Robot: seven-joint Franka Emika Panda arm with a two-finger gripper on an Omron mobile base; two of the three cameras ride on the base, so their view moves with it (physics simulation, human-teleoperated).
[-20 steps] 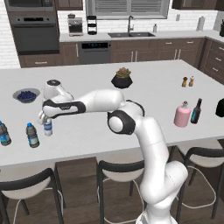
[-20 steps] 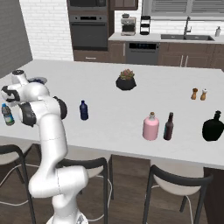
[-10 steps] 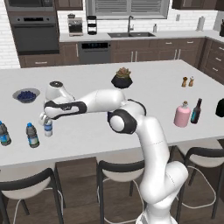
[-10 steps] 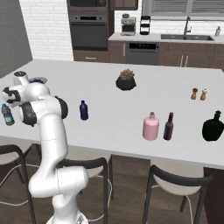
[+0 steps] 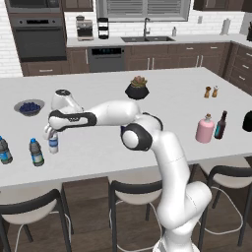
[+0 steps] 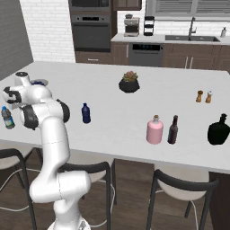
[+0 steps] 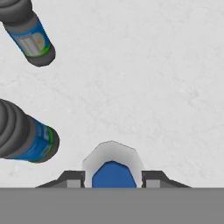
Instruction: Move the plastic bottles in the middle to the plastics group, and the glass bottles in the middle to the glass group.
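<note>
From the left base camera, the gripper [image 5: 50, 132] hung at the counter's [image 5: 162, 103] nine o'clock side, jaws drawn in around the clear blue-capped bottle [image 5: 53, 142], which stood just beside the two blue-capped bottles [image 5: 35, 151] of the plastics group, apparently brought there to join them. Whether its base rested on the counter could not be told. Toward three o'clock, the pink bottle [image 5: 204, 129] stood close beside the dark brown bottle [image 5: 220, 125]. From the right base camera, the navy bottle [image 6: 86, 113] waited alone mid-counter, seemingly the plastic item left to move, while the pink bottle [image 6: 154, 130] sat near the brown one [image 6: 173, 130], likely already sorted. The hand camera looked straight down: the clasped bottle [image 7: 113, 168] showed at six o'clock between the dark fingertips [image 7: 71, 178], two grouped bottles [image 7: 27, 138] lying toward nine and eleven o'clock.
</note>
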